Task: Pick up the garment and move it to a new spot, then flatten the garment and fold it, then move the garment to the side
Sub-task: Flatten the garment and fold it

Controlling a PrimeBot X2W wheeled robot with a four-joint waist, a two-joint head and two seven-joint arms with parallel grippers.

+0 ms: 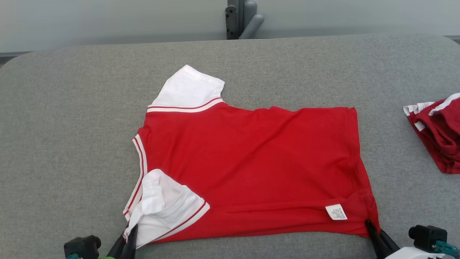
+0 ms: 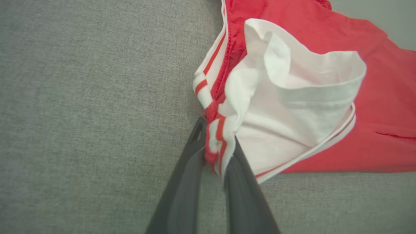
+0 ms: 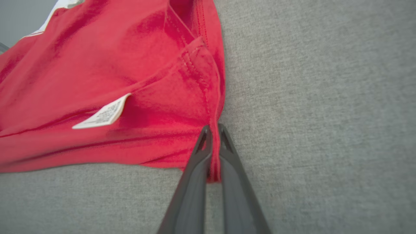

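Note:
A red garment (image 1: pixel 251 165) with white sleeves and striped trim lies spread on the grey table (image 1: pixel 72 118), collar to the left, hem to the right. One white sleeve (image 1: pixel 188 88) points away; the other sleeve (image 1: pixel 165 207) is folded onto the body near me. My left gripper (image 1: pixel 130 230) is shut on the striped shoulder edge (image 2: pixel 216 143) at the near left corner. My right gripper (image 1: pixel 370 226) is shut on the red hem corner (image 3: pixel 213 152) at the near right. A white care label (image 1: pixel 336 212) shows beside that corner.
A second red and white garment (image 1: pixel 440 133) lies bunched at the table's right edge. A grey post (image 1: pixel 242 18) stands behind the far edge. Bare grey table surface extends to the left and far side.

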